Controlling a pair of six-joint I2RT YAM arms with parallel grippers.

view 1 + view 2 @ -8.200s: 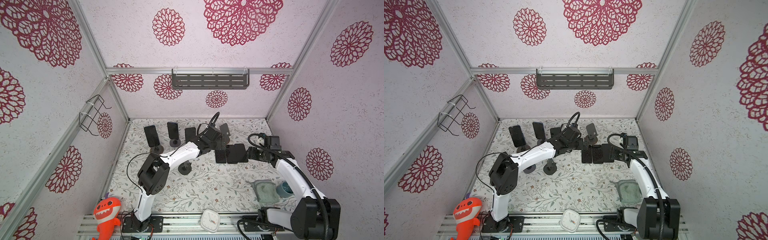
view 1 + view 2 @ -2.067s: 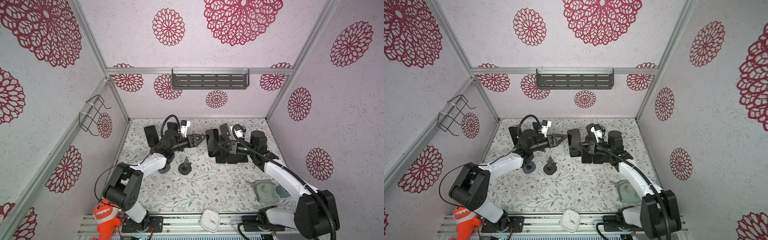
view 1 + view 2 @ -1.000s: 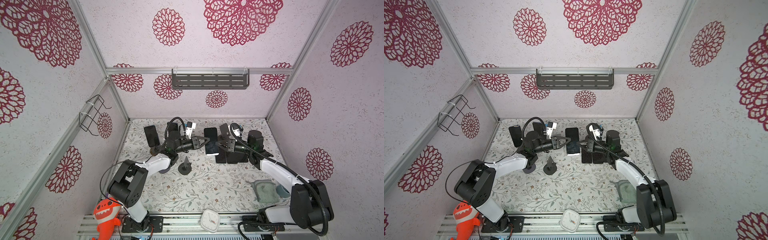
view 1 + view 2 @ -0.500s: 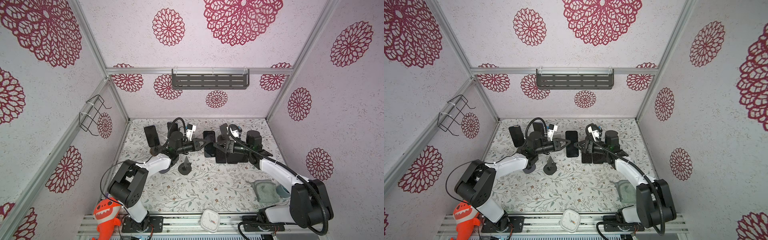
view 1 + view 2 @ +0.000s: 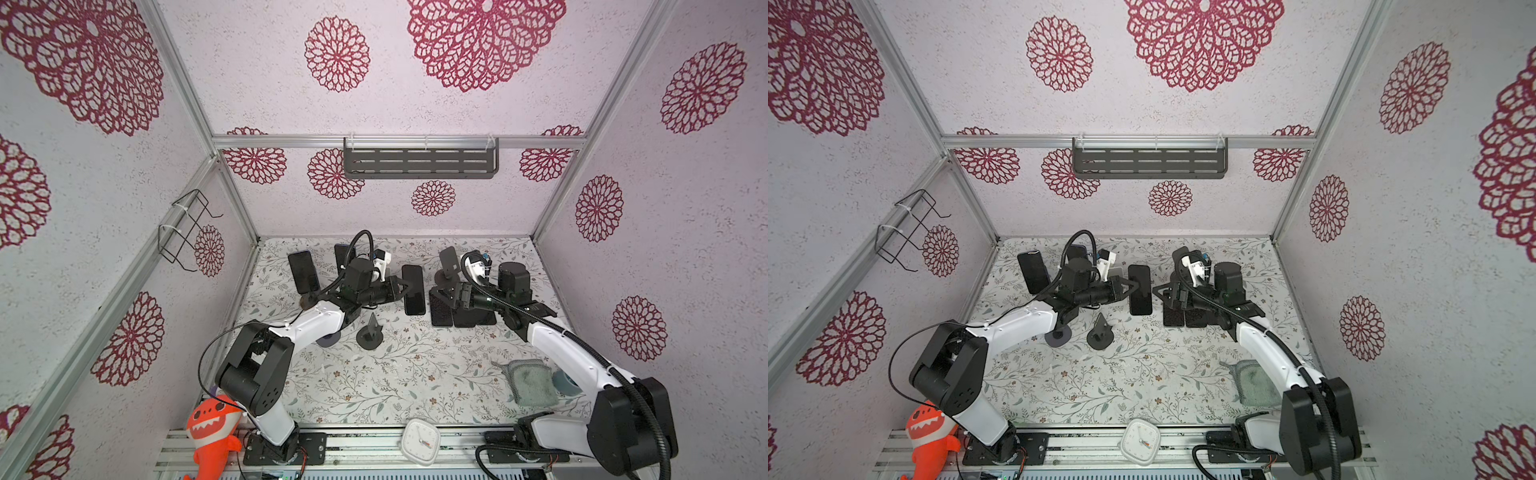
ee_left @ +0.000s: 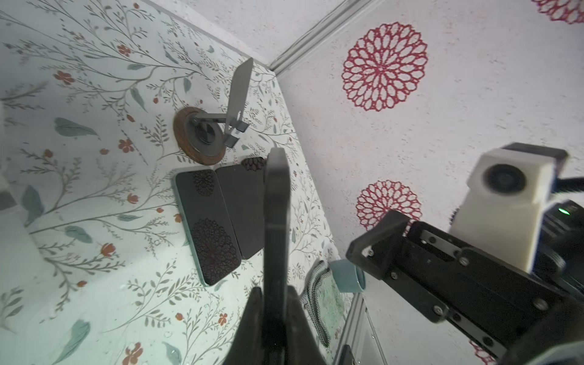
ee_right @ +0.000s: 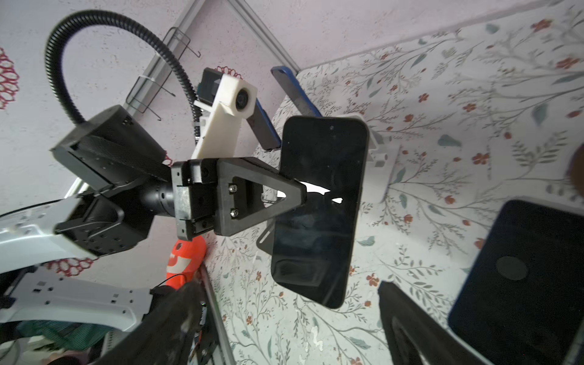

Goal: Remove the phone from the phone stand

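1. Toy shark [image 5: 212, 432]: orange, at the front rail, outside the work.
2. Standing phone [image 5: 303, 272]: upright on its holder at the back left, untouched. Another is mostly hidden behind the left arm.
3. Empty stand [image 5: 370, 332]: black, on the table [image 5: 374, 386] in front of the left gripper [image 5: 405, 286], nothing on it.
4. Left gripper: jaws closed tight on the long edge of the phone [image 5: 414, 289] nearer that arm. The left wrist view shows the phone edge-on [image 6: 276, 221], pinched at its near end.
5. Phone: black, screen dark, held in the air over the middle of the table, clear of every stand.
6. Right gripper [image 5: 1162, 294]: jaws spread wide and empty, just beside the phone's far edge and not touching it. A second ago it was clamped on this phone together with the left one, and it has since let go. The hand-over looks complete, so the left gripper alone carries the phone.
7. Flat phones [image 5: 441, 311]: side by side on the table below the right gripper.
8. Bare stand [image 5: 449, 261]: round base, back right.
9. Cloth [image 5: 532, 382]: front right.

Status: removal appears done. Setting the phone down likely remains, and the thin edge grip may let it swing.
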